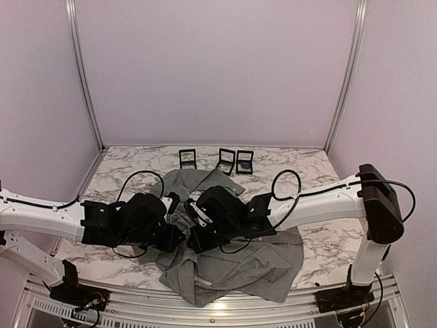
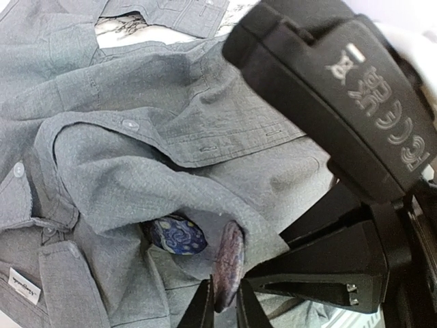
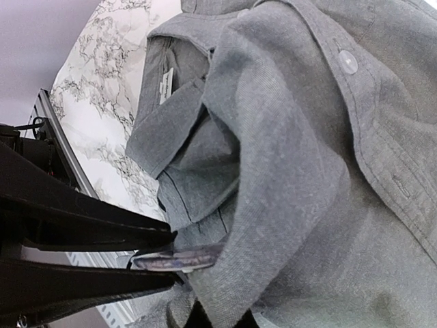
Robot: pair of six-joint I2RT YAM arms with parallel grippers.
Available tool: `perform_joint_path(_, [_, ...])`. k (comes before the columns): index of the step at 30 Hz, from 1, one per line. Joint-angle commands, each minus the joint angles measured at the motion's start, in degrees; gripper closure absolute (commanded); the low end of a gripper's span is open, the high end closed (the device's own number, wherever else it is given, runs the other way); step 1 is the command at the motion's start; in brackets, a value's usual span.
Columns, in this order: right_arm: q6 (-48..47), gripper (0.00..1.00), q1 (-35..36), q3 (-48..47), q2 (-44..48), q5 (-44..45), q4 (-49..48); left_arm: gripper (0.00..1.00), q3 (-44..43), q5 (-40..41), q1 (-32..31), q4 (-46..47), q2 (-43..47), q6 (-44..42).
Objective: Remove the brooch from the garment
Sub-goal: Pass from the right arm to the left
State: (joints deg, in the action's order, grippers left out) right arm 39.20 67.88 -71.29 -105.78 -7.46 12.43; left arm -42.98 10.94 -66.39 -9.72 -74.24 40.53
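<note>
Evidently both arms are hanging nose to nose over the crumpled grey woven button-up shirt [image 1: 273, 263], which is lying heaped at the middle of the near edge of the white grey-veined marble counter [image 1: 321, 164], because the thing to be freed is sitting deep in its folds. The black two-finger left gripper is closing on the flat round purple-toned brooch [image 2: 229, 263], with its jaws drawn narrow on the two faces, seemingly so that the fastening can be pulled out of the cloth. The black two-finger right gripper is sitting beside the same disc with its jaws shut on a fold of the cloth. Bracing the shirt against the pull is the likely purpose. The brooch is resting half under a lapped fold beside the button placket, hard, smooth and faintly glossy against soft matte fabric that is draping in loose ridges. Just beside it, a second round disc with a blue swirling pattern [image 2: 176, 234] is peeking from a hollow in the cloth. Pale round plastic buttons [image 2: 130, 124] are dotting the placket, and a small white rectangular neck label [image 2: 24, 294] is showing by the collar. Three small black square trays [image 1: 226, 159] are standing in a row at the far edge, close to the shirt.
</note>
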Motion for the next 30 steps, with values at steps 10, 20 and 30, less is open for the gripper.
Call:
perform_joint_path(10, [-1.85,1.0,-0.2,1.28,3.86,4.29,1.32,1.0,-1.26,2.12,-0.32,-3.85,1.03,-3.82])
perform_joint_path(20, [-7.82,1.0,0.15,6.8,5.79,8.92,-4.51,1.0,-2.02,-9.59,2.19,-3.71,2.23,-6.67])
perform_joint_path(30, [-13.08,0.86,-1.72,15.89,11.04,1.88,-15.73,1.0,0.12,-25.46,11.31,3.3,1.54,-6.16])
